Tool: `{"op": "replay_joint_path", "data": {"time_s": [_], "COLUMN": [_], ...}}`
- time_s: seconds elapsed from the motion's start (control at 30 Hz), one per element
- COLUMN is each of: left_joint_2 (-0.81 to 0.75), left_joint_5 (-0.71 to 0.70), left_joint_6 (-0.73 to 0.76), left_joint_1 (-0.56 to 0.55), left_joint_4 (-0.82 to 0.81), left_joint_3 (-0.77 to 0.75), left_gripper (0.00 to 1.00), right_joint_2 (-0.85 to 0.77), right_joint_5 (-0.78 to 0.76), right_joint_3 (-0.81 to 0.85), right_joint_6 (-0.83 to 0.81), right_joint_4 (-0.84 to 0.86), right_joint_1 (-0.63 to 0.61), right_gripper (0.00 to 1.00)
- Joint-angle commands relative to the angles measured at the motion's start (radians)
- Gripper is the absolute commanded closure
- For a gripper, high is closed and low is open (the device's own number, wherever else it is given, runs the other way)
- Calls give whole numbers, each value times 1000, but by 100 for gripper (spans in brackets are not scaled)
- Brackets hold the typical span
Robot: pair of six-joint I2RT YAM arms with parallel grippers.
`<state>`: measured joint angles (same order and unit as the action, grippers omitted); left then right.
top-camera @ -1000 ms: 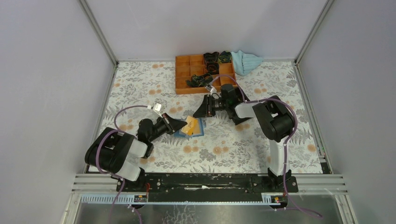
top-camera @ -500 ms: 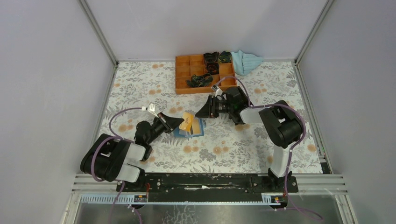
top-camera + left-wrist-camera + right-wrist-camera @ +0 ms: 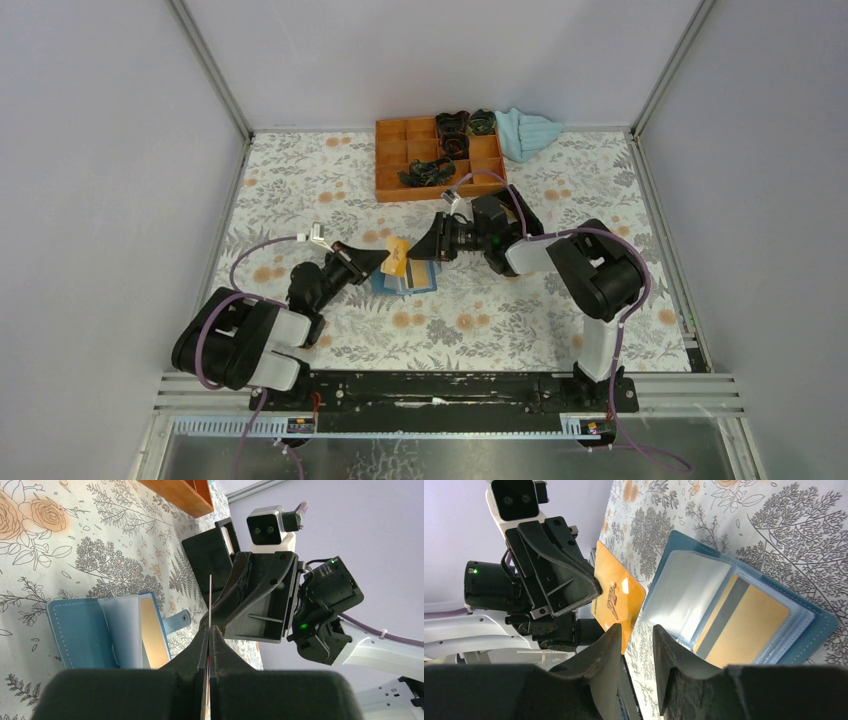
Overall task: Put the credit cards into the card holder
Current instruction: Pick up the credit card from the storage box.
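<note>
Card (image 3: 616, 597), clamped in the left gripper (image 3: 210, 627), is best taken squarely by the parted, empty right gripper (image 3: 635, 630) over the open holder (image 3: 819, 625).

Edge-on only, face unseen from the left wrist: thin tan-orange credit card (image 3: 210, 600). Partly covered by it from above: dark teal-blue folding card holder (image 3: 424, 280). Too small to identify: dark items (image 3: 428, 173) in orange compartment tray (image 3: 382, 160), far edge of desk (image 3: 300, 180).
</note>
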<state>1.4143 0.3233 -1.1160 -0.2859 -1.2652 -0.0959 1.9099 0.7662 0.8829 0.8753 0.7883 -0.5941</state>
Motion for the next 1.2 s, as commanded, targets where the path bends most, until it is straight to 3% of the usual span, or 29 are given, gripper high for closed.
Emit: {"op": "replay_joint_path", "data": {"time_s": [0.0, 0.33, 0.83, 1.17], "left_joint_2": [18, 87, 149, 151], "left_joint_5": [-38, -53, -56, -75], "left_joint_6": [-30, -91, -134, -134], "left_joint_1": [5, -1, -11, -16], "left_joint_4": [-115, -230, -316, -321], "left_joint_3": [12, 26, 20, 36], "left_gripper": [100, 100, 100, 100], "right_joint_2": [-40, 3, 39, 62], "right_joint_5": [-24, -20, -32, -46], "right_joint_3": [-11, -31, -9, -12], "right_joint_6": [49, 160, 179, 233], "right_joint_4": [118, 275, 300, 381], "right_joint_1": [-23, -35, -49, -50], "right_gripper": [63, 63, 64, 89]}}
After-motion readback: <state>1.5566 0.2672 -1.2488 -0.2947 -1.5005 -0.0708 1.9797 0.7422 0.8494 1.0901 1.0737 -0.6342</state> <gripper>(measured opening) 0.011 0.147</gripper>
